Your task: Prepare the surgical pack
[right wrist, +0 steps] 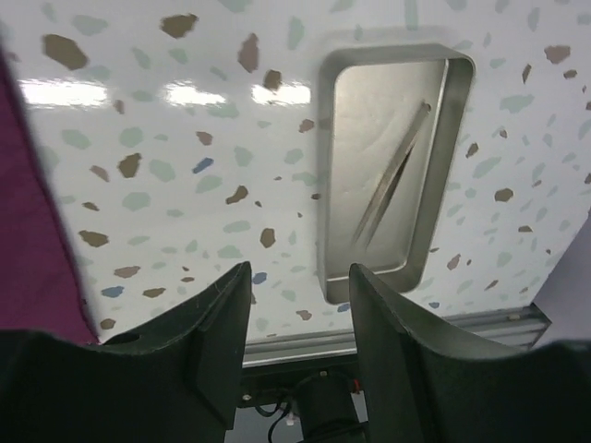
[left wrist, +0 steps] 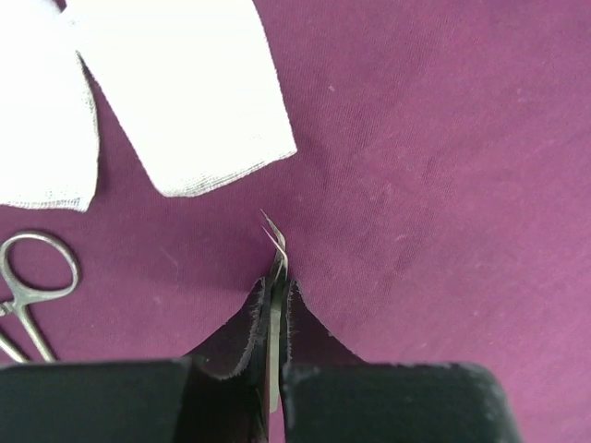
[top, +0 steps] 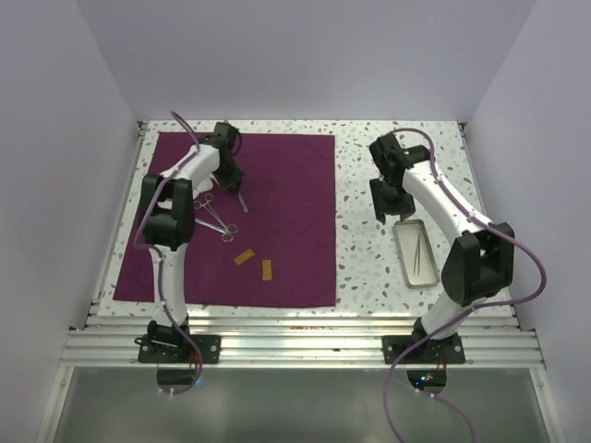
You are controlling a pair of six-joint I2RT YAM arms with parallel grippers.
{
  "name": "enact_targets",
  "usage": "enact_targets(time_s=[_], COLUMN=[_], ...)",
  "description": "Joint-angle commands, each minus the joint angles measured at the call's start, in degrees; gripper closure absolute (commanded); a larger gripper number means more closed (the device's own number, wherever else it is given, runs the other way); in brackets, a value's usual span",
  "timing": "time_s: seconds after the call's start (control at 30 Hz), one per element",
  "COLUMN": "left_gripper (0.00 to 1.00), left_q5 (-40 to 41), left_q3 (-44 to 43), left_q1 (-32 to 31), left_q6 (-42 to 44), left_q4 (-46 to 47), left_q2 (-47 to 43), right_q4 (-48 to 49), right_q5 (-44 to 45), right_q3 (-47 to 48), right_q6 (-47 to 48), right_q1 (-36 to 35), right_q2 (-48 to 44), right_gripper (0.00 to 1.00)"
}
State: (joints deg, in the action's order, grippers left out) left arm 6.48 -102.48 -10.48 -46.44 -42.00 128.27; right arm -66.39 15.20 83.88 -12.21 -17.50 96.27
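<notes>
The plum-purple cloth [top: 277,212] lies spread flat as a large square sheet on the left half of the table; it also fills the left wrist view [left wrist: 443,166]. My left gripper [top: 235,181] hovers over its middle, toward the far side, shut on a thin metal instrument [left wrist: 275,247] whose curved tips stick out just above the cloth. My right gripper [top: 382,203] is open and empty above the speckled table, beside the silver tray [top: 403,263], which holds tweezers [right wrist: 392,180].
On the cloth lie white gauze pieces [left wrist: 175,92], ring-handled forceps [top: 214,218] [left wrist: 37,268] and two small orange strips [top: 245,257] [top: 267,269]. The tray's rim [right wrist: 328,185] lies just ahead of my right fingers. White walls enclose the table on three sides.
</notes>
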Motion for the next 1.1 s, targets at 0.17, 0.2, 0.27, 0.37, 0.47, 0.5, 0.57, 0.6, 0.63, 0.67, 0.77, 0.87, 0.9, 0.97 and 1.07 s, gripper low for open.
enact_targets(time_s=[0.17,0.2,0.27,0.37,0.47,0.5,0.57,0.6,0.63,0.67,0.77,0.87,0.9,0.97,1.07], left_gripper=[1.0,1.0,1.0,1.0,1.0,1.0,1.0,1.0,1.0,1.0,1.0,1.0,1.0,1.0,1.0], left_q5=[-7.69,-10.5,-17.45,-22.73,-24.85,-25.11,-25.29,-25.64,-25.73,-25.73,-25.64,-25.73,-25.73,-25.82,-25.99], left_q3=[2.71,6.64,11.49,20.01,25.89,27.14,29.86,30.57,31.1,31.98,33.13,33.83,34.01,34.27,34.27], left_q1=[-0.42,-0.51,-1.73,-4.1,-7.0,-7.79,-9.64,-10.52,-10.79,-11.05,-11.93,-12.9,-13.42,-13.86,-14.3], left_q6=[3.1,3.28,2.67,0.21,-2.95,-3.66,-5.68,-6.55,-7.0,-7.35,-8.58,-9.72,-10.34,-11.04,-11.75], left_q4=[-1.51,-0.12,4.46,5.88,7.28,7.89,8.77,9.04,9.21,9.39,10.09,10.71,10.97,11.41,12.11], left_q2=[-14.15,-16.27,-22.6,-28.83,-34.56,-35.97,-38.96,-39.67,-40.8,-41.16,-42.75,-43.63,-43.8,-44.24,-44.68], right_q4=[8.71,11.87,23.19,38.67,46.17,46.35,46.96,48.88,50.29,51.7,55.93,58.13,59.09,59.8,60.15], right_q5=[-30.18,-40.32,-47.33,-54.65,-56.77,-56.95,-57.39,-57.48,-57.56,-57.74,-58.18,-58.53,-58.62,-58.88,-58.45], right_q3=[4.82,1.33,-2.56,-8.28,-8.91,-7.77,-6.97,-7.32,-7.93,-8.63,-11.53,-12.16,-12.24,-12.25,-12.24], right_q6=[3.34,2.2,-4.12,-13.08,-18.11,-18.55,-19.78,-21.26,-22.15,-23.12,-25.93,-27.52,-28.3,-28.92,-29.45], right_q1=[-2.01,-2.1,-3.5,-7.36,-11.5,-12.29,-14.14,-14.84,-15.02,-15.2,-15.73,-16.43,-16.78,-17.13,-17.92], right_q2=[-1.17,-1.52,-1.61,-1.87,0.14,1.02,2.78,2.96,2.96,2.79,3.22,4.01,4.19,4.8,5.42], right_gripper=[0.24,0.21,0.16,0.14,0.15,0.16,0.19,0.21,0.24,0.25,0.3,0.36,0.37,0.39,0.43])
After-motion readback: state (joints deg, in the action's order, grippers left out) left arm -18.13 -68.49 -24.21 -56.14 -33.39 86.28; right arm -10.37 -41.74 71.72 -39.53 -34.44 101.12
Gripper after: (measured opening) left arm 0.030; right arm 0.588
